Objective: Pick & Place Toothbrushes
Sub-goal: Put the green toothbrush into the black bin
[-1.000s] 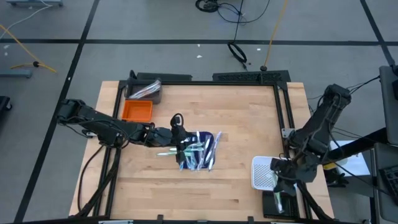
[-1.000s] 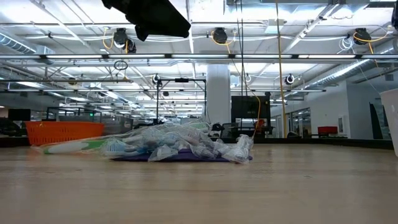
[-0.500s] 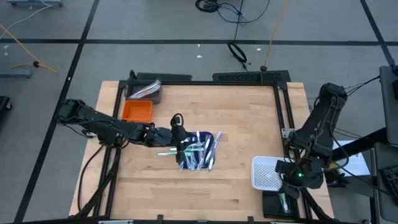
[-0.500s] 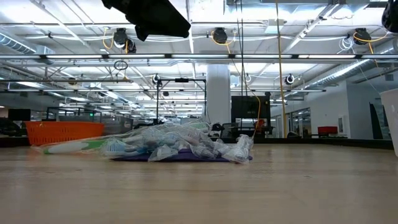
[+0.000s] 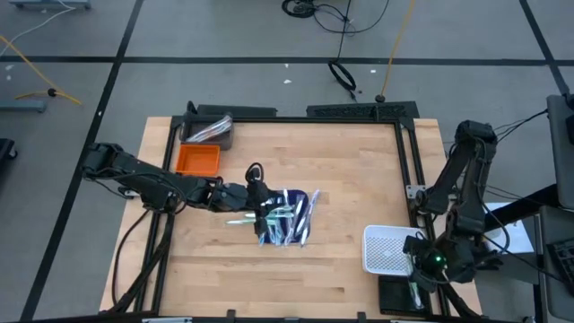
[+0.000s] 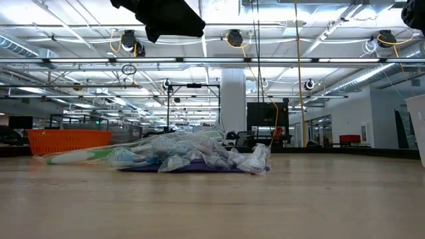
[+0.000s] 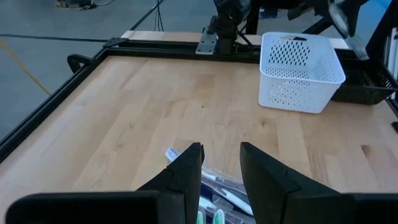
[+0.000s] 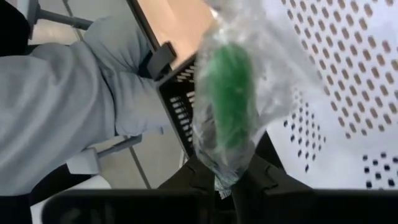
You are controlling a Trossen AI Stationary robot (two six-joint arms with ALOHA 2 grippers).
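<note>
Green wrapped toothbrush [image 8: 229, 106]: pinched by the right gripper [image 8: 233, 177] – blurred, beside the white basket [image 8: 348, 81].
Left gripper [image 7: 221, 163]: parted, empty – above the toothbrushes [image 5: 285, 218].

Left arm: I see it stretched low from the table's left edge toward the middle, elbow bent. Left gripper [image 7: 221, 163]: over the middle of the table, jaws parted by a narrow gap, nothing between them.

Right arm: folded upright at the table's right edge, forearm pointing down near the front right corner. Right gripper [image 8: 231, 177]: jaws pinched on a wrapped green toothbrush [image 8: 229, 106], which sticks out past the fingertips.
</note>
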